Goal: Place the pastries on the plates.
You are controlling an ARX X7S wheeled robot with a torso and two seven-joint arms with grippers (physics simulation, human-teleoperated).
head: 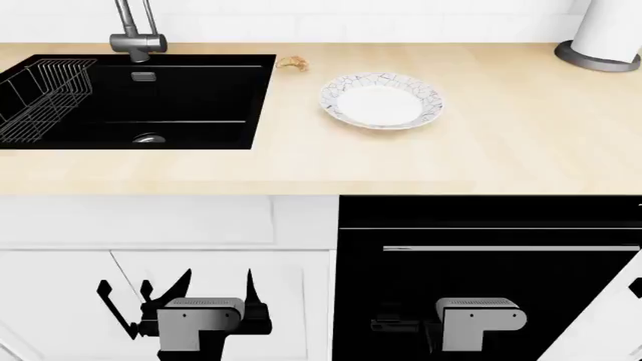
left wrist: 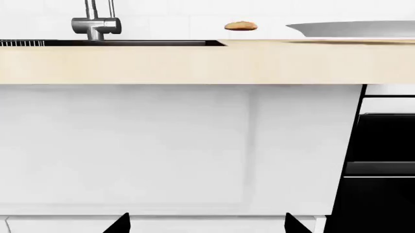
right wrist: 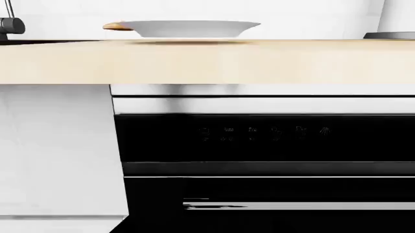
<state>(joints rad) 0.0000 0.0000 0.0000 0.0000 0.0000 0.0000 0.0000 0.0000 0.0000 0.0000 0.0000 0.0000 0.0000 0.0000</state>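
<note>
Overhead: croissant [head: 292,63] beside sink [head: 201,128].

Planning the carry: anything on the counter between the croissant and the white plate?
No. Head view shows bare counter between croissant and plate.

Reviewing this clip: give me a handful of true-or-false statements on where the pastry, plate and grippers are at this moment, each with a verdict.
1. The small croissant lies on the countertop, not on a plate. True.
2. The white plate with the mosaic rim already holds a pastry. False: its centre is bare.
3. The croissant sits between the sink and the plate, toward the back wall. True.
4. The left gripper is shut on the croissant. False: it hangs below counter level in front of the white cabinet, fingers apart and holding nothing.
5. A wire rack sits in the sink. True.
6. The faucet stands to the right of the plate. False: it stands behind the sink, to the plate's left.
</note>
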